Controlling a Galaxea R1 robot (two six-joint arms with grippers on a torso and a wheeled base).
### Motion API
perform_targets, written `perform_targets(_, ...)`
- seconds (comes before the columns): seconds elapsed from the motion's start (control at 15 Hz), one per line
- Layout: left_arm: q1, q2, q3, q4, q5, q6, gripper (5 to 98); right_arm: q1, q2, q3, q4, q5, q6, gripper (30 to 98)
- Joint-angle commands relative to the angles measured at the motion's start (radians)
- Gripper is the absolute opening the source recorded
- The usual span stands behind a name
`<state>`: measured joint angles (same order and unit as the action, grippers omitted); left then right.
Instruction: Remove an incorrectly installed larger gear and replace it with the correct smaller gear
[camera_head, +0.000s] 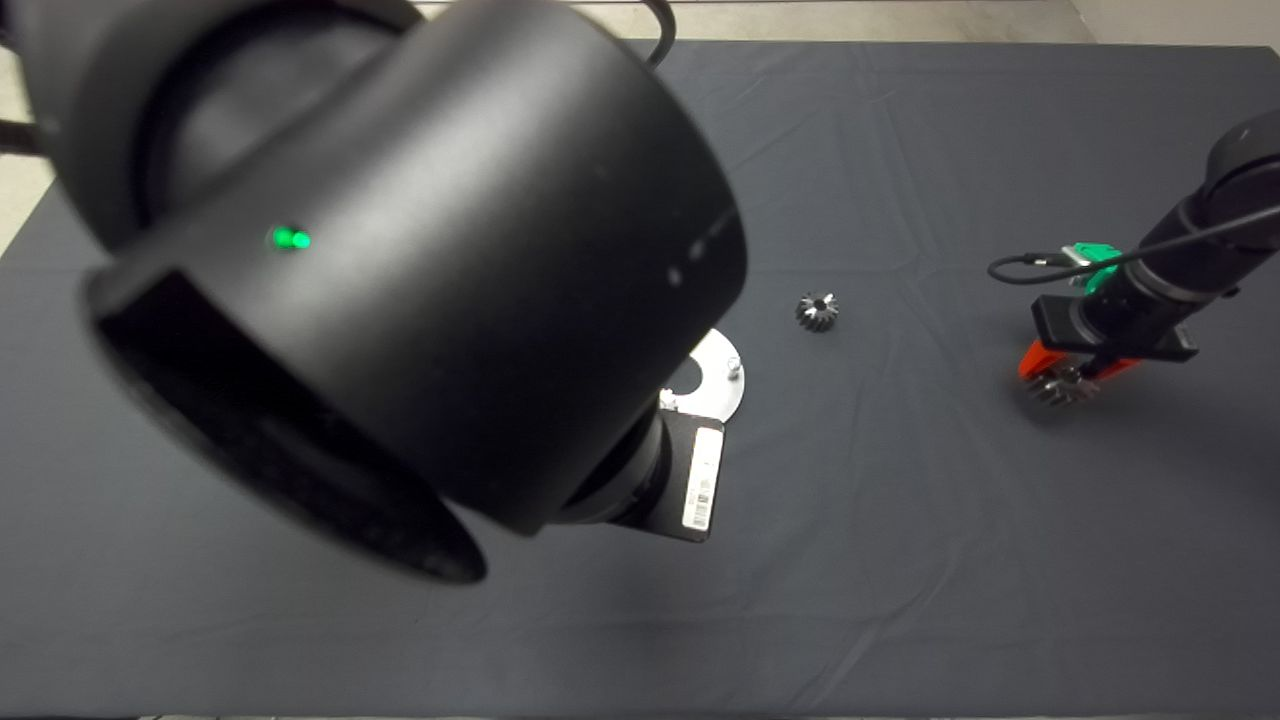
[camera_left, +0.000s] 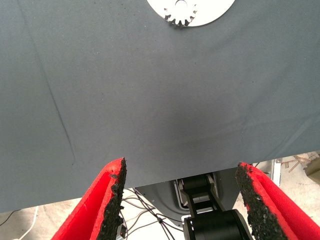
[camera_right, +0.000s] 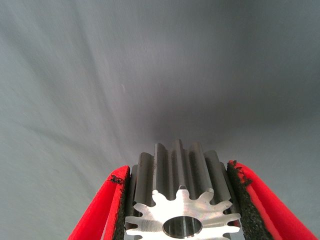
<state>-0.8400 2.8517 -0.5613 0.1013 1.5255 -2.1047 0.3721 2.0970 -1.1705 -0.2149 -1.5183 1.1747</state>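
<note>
**Larger gear in my right gripper, off at the mat's right side**

My right gripper (camera_right: 176, 200) is closed to the width of the larger gear (camera_right: 177, 192), its pads on the teeth at either side. The head view places this gear (camera_head: 1062, 386) low over the mat (camera_head: 900, 550), well right of the smaller gear (camera_head: 817, 311), which lies alone beside the round plate (camera_head: 722, 392). Only my left wrist view shows a small bright gear (camera_left: 181, 16) on that plate (camera_left: 215, 12). My left gripper (camera_left: 180, 187) is spread wide and holds nothing. My left arm (camera_head: 400, 250) carries a barcode sticker (camera_head: 703, 478), its print too small to read.
</note>
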Motion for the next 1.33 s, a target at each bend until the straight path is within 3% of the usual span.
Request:
perform_targets(0.0, -0.019, 0.013, 0.000, -0.006, 0.071, 0.008, 54.6, 0.004, -0.016, 0.031, -0.060, -0.112, -0.010, 46.0)
perform_targets(0.67, -0.019, 0.030, -0.021, -0.006, 0.073, 0.008, 54.6, 0.004, 0.027, 0.036, -0.067, -0.114, -0.004, 48.3)
perform_targets(0.93, -0.019, 0.030, -0.026, -0.006, 0.073, 0.014, 54.6, 0.008, 0.038, 0.063, -0.064, -0.115, 0.000, 54.1)
perform_targets(1.07, -0.019, 0.032, -0.027, -0.006, 0.073, 0.020, 54.6, 0.011, 0.090, 0.062, -0.064, -0.115, 0.003, 58.8)
perform_targets(1.13, -0.019, 0.034, -0.027, -0.006, 0.072, 0.020, 54.6, 0.024, 0.130, 0.057, -0.064, -0.115, 0.005, 59.2)
perform_targets(1.27, -0.019, 0.038, -0.027, -0.006, 0.071, 0.020, 54.6, 0.124, 0.207, 0.044, -0.060, -0.117, 0.012, 61.9)
